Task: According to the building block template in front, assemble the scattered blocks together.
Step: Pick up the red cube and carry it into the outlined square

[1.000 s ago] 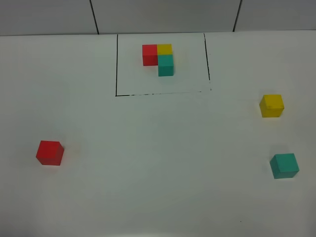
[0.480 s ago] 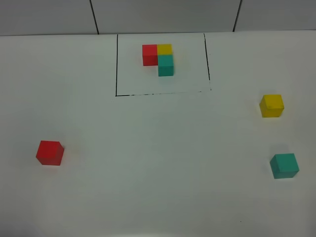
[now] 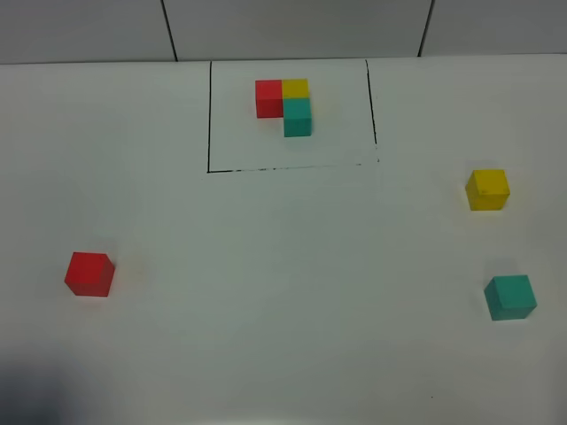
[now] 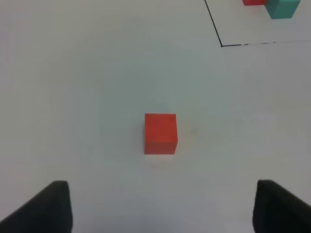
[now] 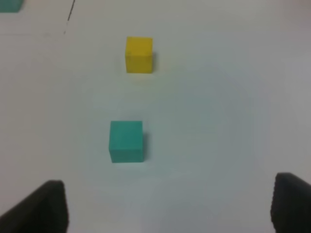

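The building block template (image 3: 290, 104) is an L of red, yellow and teal cubes inside a black drawn rectangle (image 3: 210, 115) at the far middle. The scattered red cube (image 3: 89, 274) lies at the left, the yellow cube (image 3: 487, 189) at the right and the teal cube (image 3: 510, 297) nearer on the right. My left gripper (image 4: 163, 208) is open and empty, with the red cube (image 4: 160, 133) ahead of it. My right gripper (image 5: 170, 204) is open and empty, with the teal cube (image 5: 126, 141) ahead and the yellow cube (image 5: 139, 54) beyond. Neither gripper shows in the exterior view.
The white table (image 3: 283, 266) carries only these blocks. A grey panelled wall (image 3: 292, 27) runs along its far edge. A dark blur (image 3: 35, 394) sits at the near left corner. A corner of the rectangle (image 4: 222, 45) shows in the left wrist view.
A dark blur has appeared at the near left corner of the exterior view. The blocks have not moved.
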You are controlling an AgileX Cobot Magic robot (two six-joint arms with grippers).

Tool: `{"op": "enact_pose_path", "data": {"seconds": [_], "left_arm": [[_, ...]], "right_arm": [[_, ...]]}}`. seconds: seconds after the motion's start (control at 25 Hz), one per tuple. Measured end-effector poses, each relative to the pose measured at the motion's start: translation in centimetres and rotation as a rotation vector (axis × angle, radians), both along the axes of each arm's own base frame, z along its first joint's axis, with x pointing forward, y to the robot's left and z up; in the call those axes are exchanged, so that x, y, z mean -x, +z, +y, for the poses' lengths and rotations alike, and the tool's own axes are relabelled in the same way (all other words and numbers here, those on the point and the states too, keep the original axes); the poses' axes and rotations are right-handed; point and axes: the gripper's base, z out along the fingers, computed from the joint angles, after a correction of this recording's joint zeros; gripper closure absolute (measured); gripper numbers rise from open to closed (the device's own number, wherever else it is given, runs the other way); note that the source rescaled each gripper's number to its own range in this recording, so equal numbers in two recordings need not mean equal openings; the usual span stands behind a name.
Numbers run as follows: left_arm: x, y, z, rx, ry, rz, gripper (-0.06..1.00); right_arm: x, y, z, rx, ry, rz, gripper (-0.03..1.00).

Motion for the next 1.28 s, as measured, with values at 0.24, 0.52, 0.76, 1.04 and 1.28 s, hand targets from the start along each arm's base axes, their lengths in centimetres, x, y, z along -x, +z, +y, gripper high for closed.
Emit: {"op": "enact_pose_path", "data": {"seconds": [0.24, 0.52, 0.76, 1.04, 1.28], "left_arm": [[-5.0, -1.2, -0.1, -0.014, -0.001, 0.164, 0.01], [-10.9, -1.8, -0.3, -0.022, -0.004, 0.363, 0.01], [-15.3, -2.7, -0.5, -0.014, 0.005, 0.540, 0.01], [-18.5, -4.9, -1.0, -0.025, 0.026, 0.712, 0.01], [-19.6, -6.7, -2.2, -0.127, 0.056, 0.743, 0.01]], "right_arm": [[0.0, 0.0, 0.0, 0.000, 0.000, 0.000, 0.23], [0.0, 0.0, 0.0, 0.000, 0.000, 0.000, 0.23], [0.0, 0.0, 0.0, 0.000, 0.000, 0.000, 0.23], [0.0, 0.0, 0.0, 0.000, 0.000, 0.000, 0.23], [0.0, 0.0, 0.0, 0.000, 0.000, 0.000, 0.23]]}}
